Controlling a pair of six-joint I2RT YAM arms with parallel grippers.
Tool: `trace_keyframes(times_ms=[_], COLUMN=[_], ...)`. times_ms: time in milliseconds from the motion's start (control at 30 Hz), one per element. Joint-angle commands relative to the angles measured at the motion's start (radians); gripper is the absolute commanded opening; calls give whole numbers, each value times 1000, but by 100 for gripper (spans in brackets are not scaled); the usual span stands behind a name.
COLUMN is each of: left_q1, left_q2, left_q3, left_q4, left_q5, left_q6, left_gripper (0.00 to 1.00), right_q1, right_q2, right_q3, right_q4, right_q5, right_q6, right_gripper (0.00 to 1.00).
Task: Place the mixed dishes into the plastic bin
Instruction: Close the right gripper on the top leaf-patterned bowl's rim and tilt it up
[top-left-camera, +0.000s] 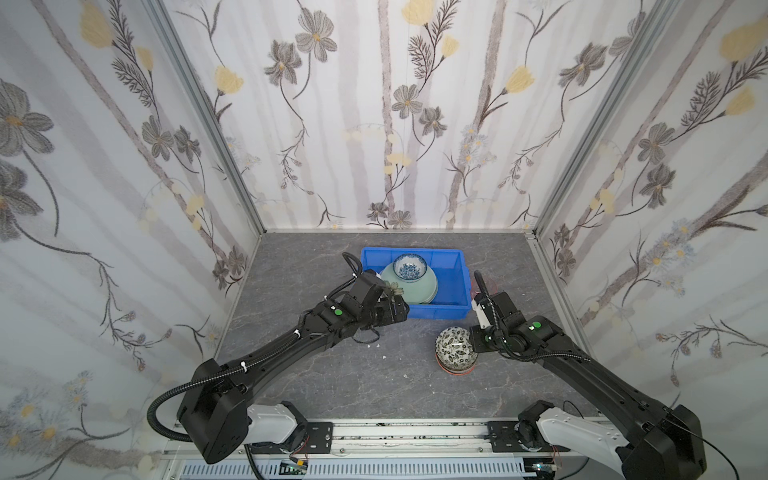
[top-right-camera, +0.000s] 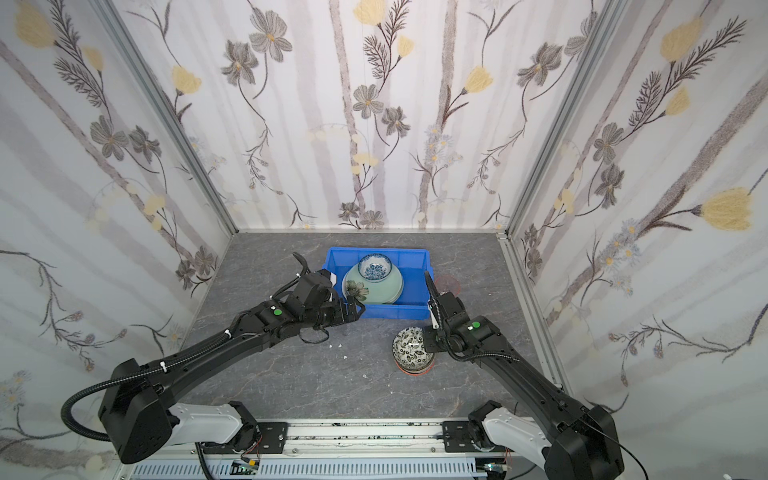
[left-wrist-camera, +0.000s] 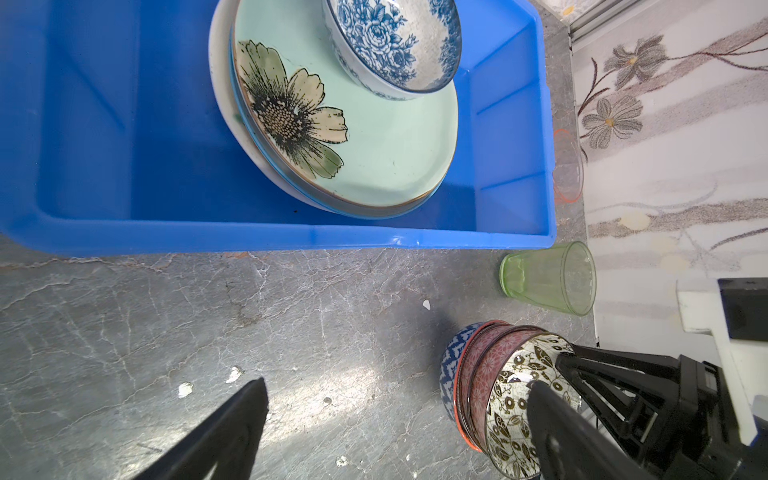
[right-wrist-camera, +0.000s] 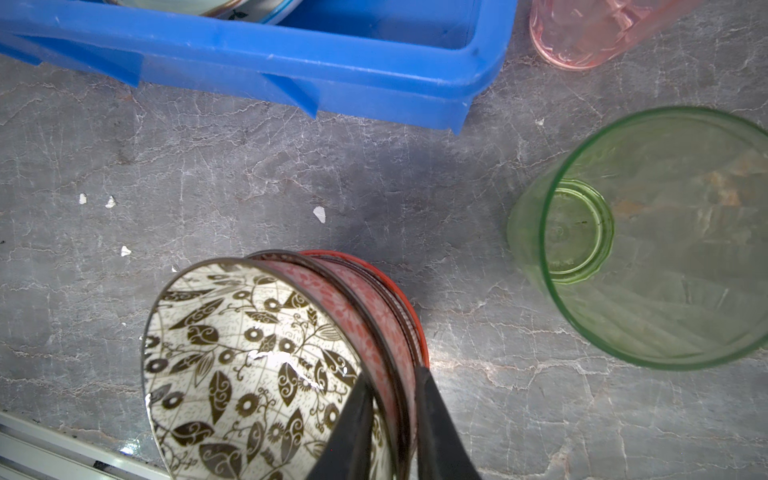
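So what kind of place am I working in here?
Likely a staged robot test booth, not a real kitchen: flower-printed wall panels on three sides, aluminium frame posts at the corners, and a bare grey stone-look tabletop.

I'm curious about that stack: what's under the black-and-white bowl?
Under the black-and-white bowl nests a pink bowl, then a red rim and a blue zigzag bowl lowest. Their insides are covered.

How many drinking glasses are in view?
2. The green glass stands on the table beside the bin's near corner; the pink glass is by the bin's right wall. More may hide behind the right arm.
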Motion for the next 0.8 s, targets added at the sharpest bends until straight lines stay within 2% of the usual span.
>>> trace_keyframes(times_ms=[0,467,767], left_q1=[0,1,2], left_q2=[-4,17,24], left_q3=[-4,-6,-12], left_q4=[27,39,45], left_q5=[-12,3,8], left_q6=[-11,-6,-5], left_gripper=[100,100,100], right_q1=[4,8,8], right_q2=[-7,-24,-57], right_q3=[13,14,53], right_q4=[7,-4,-52], right_q5=[25,18,24], right_q6=[-5,-4,-4], right_gripper=[18,8,5])
